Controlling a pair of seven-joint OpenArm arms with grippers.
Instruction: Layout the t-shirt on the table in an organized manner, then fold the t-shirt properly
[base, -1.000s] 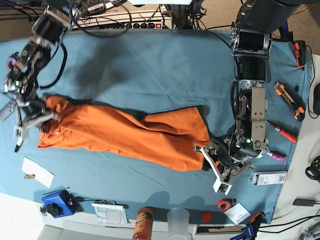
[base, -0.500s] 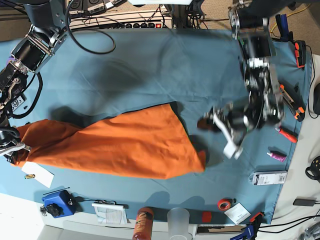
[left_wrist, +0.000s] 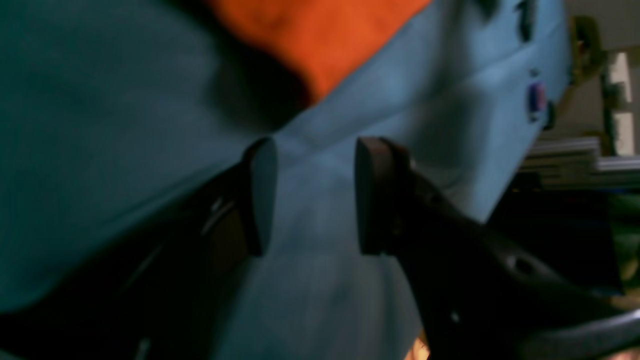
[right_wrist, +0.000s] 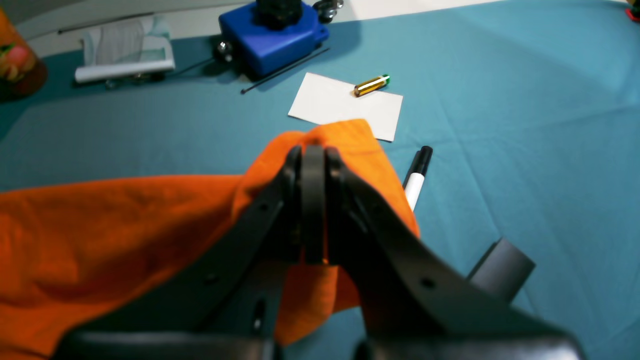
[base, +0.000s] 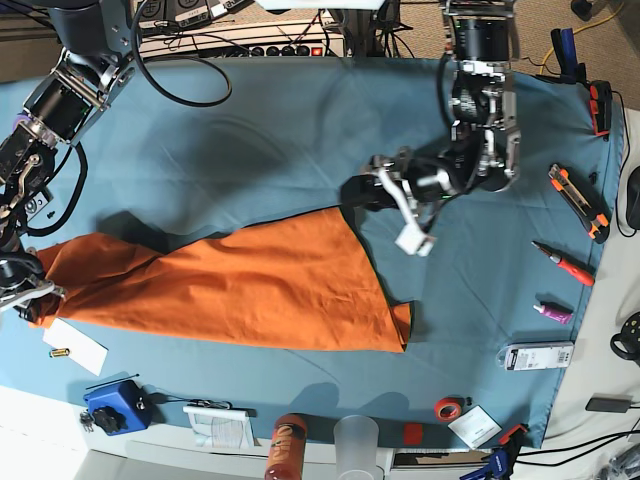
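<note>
With the right gripper (right_wrist: 312, 200) pinching the t-shirt (base: 250, 285) at the base view's left edge, the left gripper (left_wrist: 312, 195) is hovering spread and empty above the table (base: 280, 130) at upper centre, and should probably grab the nearest corner.

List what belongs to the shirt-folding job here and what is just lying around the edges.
In the job:
- t-shirt, orange, spread on the table
- right gripper, shut on the t-shirt's end
- left gripper, open, holding nothing, above the table near the shirt's corner

Lying about:
- white card with a small battery
- blue box
- marker
- clear cup
- red tape roll
</note>
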